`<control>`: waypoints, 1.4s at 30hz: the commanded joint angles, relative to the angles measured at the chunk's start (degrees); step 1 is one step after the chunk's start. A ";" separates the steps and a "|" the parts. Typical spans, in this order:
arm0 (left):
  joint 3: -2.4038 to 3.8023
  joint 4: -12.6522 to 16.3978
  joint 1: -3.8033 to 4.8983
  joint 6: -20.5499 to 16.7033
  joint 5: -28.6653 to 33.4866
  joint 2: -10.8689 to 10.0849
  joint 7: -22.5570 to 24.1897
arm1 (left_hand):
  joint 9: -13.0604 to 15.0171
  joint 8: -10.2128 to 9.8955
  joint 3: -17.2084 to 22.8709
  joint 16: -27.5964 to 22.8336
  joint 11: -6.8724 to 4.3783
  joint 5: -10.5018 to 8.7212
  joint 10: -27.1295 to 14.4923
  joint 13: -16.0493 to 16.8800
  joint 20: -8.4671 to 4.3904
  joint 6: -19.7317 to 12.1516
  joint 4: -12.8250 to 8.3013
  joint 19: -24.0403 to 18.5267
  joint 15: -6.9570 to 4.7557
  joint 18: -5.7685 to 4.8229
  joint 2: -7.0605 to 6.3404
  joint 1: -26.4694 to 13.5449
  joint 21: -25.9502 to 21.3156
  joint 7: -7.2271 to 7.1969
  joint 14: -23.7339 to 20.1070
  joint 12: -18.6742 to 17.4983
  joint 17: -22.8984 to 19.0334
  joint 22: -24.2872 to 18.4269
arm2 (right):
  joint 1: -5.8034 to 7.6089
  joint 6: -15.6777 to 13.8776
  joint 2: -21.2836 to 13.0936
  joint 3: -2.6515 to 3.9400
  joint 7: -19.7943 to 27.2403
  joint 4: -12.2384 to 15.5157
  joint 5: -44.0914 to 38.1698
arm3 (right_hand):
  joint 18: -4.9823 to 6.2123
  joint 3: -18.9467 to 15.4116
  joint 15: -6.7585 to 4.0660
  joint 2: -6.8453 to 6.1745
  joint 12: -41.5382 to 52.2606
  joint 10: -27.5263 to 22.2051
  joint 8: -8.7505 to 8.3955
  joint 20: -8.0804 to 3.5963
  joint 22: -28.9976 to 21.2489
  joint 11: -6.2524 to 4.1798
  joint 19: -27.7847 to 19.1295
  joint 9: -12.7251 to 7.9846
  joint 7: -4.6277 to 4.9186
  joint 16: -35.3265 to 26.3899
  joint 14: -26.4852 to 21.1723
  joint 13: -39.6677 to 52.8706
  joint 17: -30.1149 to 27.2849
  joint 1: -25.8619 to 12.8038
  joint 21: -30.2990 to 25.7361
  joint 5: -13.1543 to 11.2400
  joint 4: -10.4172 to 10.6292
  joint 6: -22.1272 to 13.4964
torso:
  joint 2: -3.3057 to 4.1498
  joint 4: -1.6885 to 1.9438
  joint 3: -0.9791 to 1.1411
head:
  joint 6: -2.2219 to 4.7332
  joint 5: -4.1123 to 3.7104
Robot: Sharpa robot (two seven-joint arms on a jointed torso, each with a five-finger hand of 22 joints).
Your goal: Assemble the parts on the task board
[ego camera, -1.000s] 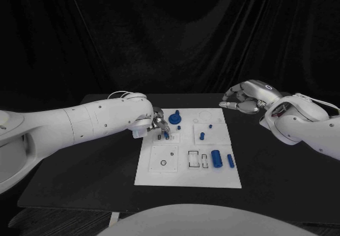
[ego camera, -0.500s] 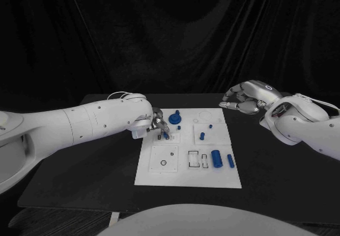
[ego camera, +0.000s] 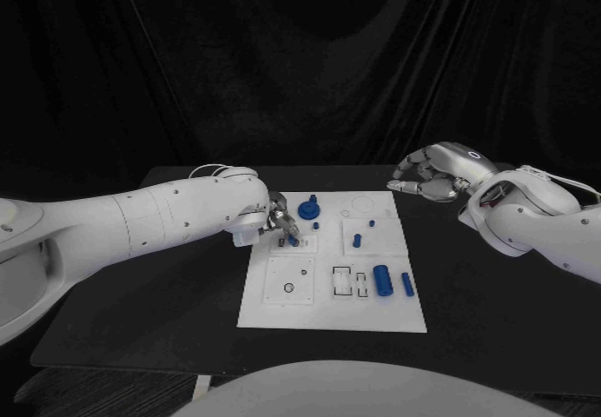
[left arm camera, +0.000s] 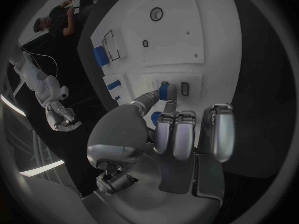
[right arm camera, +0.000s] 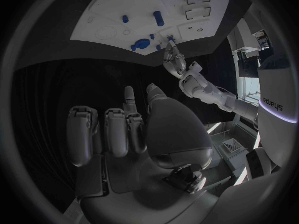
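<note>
The white task board (ego camera: 328, 300) lies in the middle of the black table. My left hand (ego camera: 277, 217) is over the board's far-left slots, its thumb and a finger pinching a small blue part (left arm camera: 164, 90) that stands at a slot beside an empty rectangular slot (left arm camera: 184, 88). The same part (ego camera: 293, 240) shows under the fingertips in the head view. My right hand (ego camera: 433, 175) hovers above the table off the board's far right corner, fingers curled in with nothing in them. The right wrist view looks past that hand (right arm camera: 140, 129) to the board (right arm camera: 102, 17) and my left hand (right arm camera: 177, 60).
On the board stand a round blue knob (ego camera: 309, 208), a short peg (ego camera: 357, 240) and two small studs. A thick blue cylinder (ego camera: 382, 280) and a thin pin (ego camera: 407, 284) lie at its right side. Black table surrounds the board.
My left hand has shifted only very slightly at the slots with the blue part. My right hand has stayed in place.
</note>
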 commanded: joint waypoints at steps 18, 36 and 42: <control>0.02 -0.99 -0.98 -0.64 0.11 1.06 2.22 | 0.10 0.15 2.40 0.15 0.18 0.25 5.89 15.07 -0.20 0.05 -2.11 0.09 0.13 -0.20 0.55 0.07 -0.23 -0.29 5.95 -0.03 15.10 10.58 | -0.29 -0.19 -0.10 0.05 -0.81 -0.02 -0.12 | 0.20 -0.26 0.38 0.20 0.20 6.08 -0.13 0.39 13.04 0.39 3.46 -0.08 0.10 -0.27 3.52 15.08 0.80 -0.02 -0.41 -0.01 -0.18 0.37 | 0.01 0.01 -0.02 | 0.01 -0.21; 0.02 -0.69 -1.13 0.91 0.10 0.90 1.21 | 0.12 0.11 2.54 0.15 0.18 0.28 5.89 15.07 -0.20 0.00 -2.08 0.02 0.13 -0.18 0.57 0.04 -0.31 -0.29 5.95 -0.03 15.10 10.54 | -0.34 0.01 -0.01 0.05 -0.84 -0.18 -0.12 | 0.20 -0.27 0.40 0.20 0.20 6.08 -0.13 0.40 13.03 0.40 3.46 -0.08 0.11 -0.27 3.52 15.08 0.81 0.00 -0.41 -0.01 -0.21 0.39 | 0.02 0.01 0.00 | 0.01 0.08; 0.02 -0.78 -1.15 0.96 0.10 0.94 1.21 | 0.16 0.09 2.72 0.15 0.17 0.31 5.89 15.07 -0.21 -0.04 -2.18 -0.01 0.13 -0.17 0.55 0.12 -0.35 -0.30 5.95 -0.03 15.10 10.53 | -0.35 0.06 0.09 0.05 -0.83 -0.24 -0.12 | 0.20 -0.27 0.40 0.20 0.20 6.08 -0.13 0.40 13.03 0.40 3.46 -0.08 0.11 -0.27 3.52 15.08 0.81 0.00 -0.41 -0.01 -0.21 0.39 | 0.02 -0.01 -0.01 | 0.01 0.08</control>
